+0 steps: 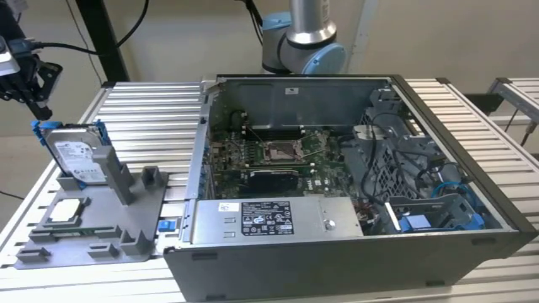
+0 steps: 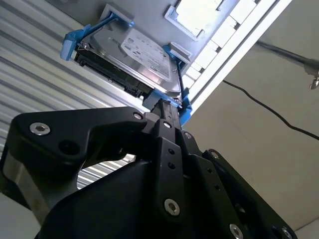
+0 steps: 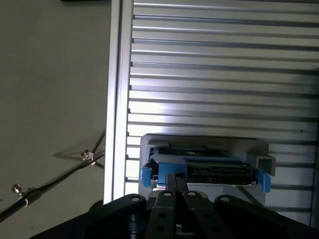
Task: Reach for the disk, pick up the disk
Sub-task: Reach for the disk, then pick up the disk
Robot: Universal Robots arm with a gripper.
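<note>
the gripper (image 1: 38, 107), fingers closed just above the disk (image 1: 74, 154), likely must spread them and centre over its top edge.

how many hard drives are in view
1: the disk stands on edge in the grey holder, to the exterior view's left of the open computer case; the case's bays may hide others.
</note>
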